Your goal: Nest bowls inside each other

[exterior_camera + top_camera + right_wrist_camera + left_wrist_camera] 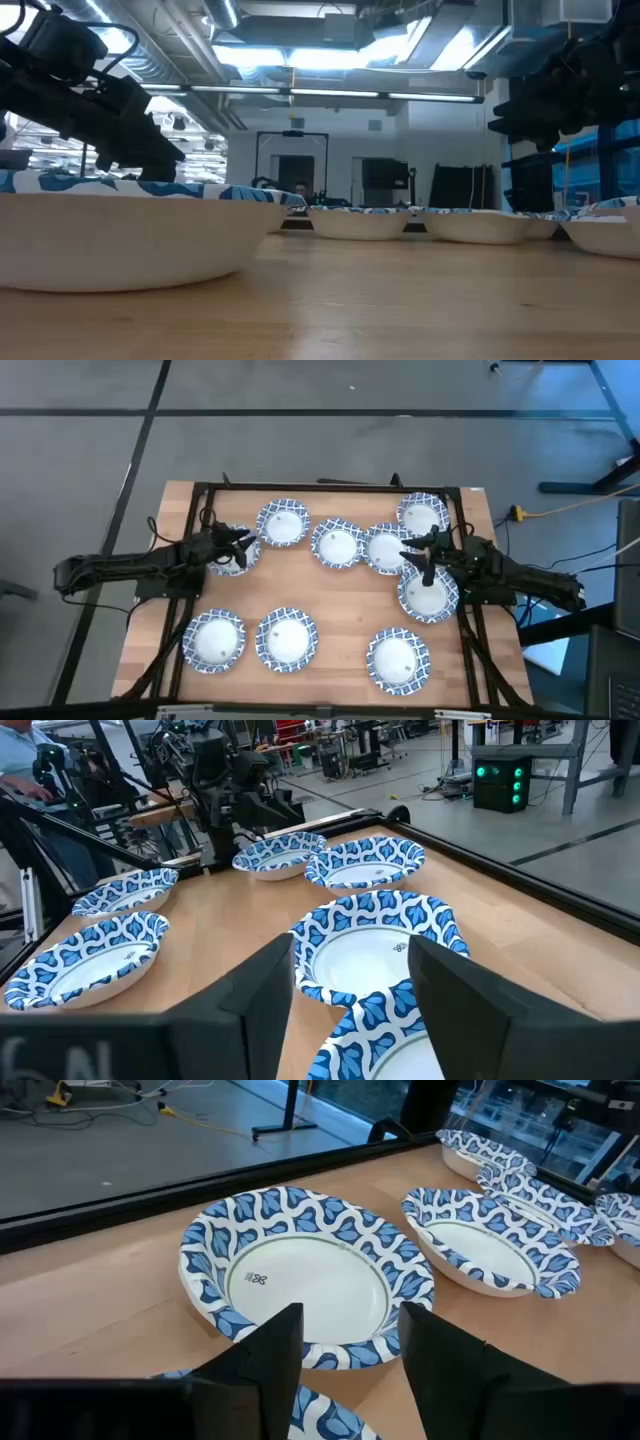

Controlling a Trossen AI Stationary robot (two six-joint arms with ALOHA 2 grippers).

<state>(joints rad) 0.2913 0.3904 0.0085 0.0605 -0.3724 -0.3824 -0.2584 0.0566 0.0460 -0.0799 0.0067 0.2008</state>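
A pale wooden table stands on grey floor, a ceiling-lit room behind it. Nine bowls, round and shallow with white centres and blue-patterned rims, lie spread across it. The left gripper hangs open and empty over a far-left bowl; the right gripper, also open and empty, is above a right-side bowl.

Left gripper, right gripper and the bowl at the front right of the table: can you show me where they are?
left gripper [243, 541]: high view, between its fingers.
right gripper [412, 555]: high view, between its fingers.
front right bowl [397, 659]: high view, white centre.
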